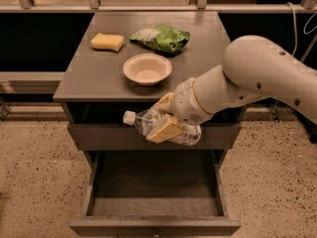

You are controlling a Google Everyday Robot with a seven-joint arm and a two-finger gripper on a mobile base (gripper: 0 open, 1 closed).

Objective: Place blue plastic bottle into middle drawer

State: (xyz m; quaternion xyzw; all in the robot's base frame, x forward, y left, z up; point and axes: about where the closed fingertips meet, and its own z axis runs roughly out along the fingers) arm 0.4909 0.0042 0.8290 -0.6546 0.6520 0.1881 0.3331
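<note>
Gripper (pixel 165 117) clenches the blue plastic bottle (pixel 142 122) sideways before the shut top drawer (pixel 99 137), above the open middle drawer (pixel 153 225), bowl (pixel 147 68) and sponge (pixel 107 41) resting on the surface (pixel 89 78).

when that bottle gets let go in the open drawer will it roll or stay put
Likely rolls: the bottle is round and lies sideways in the tool, over the flat-floored middle drawer. Probably light and crushable: thin clear plastic, seemingly empty.
</note>
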